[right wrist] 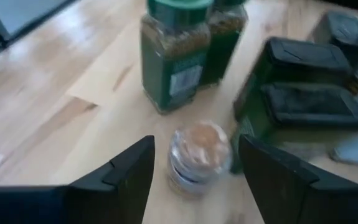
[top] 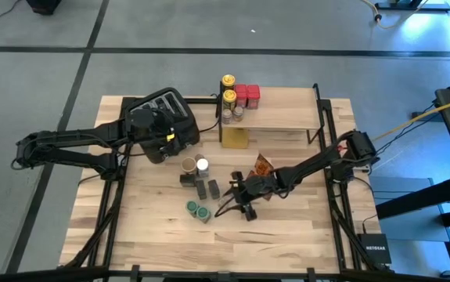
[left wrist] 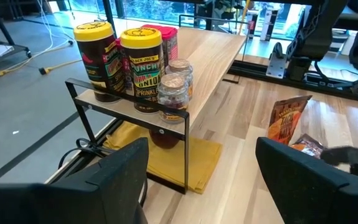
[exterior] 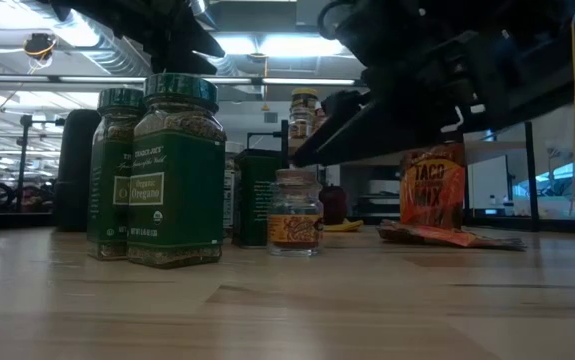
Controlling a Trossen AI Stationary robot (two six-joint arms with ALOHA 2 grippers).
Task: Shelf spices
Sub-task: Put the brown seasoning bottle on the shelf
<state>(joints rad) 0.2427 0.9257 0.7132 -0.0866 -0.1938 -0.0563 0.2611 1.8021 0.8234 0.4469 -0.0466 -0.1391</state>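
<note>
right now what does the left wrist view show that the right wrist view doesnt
Only the left wrist view: the shelf with two yellow-lidded jars, a red-lidded tin and small clear jars at one end, a yellow cloth beneath, and the orange foil packets on the table.

Only the right wrist view: two green-lidded jars, dark tins, and a small clear jar just ahead of the open right claw.

Both: the pale wooden tabletop, and each arm's own dark fingers, spread apart.
</note>
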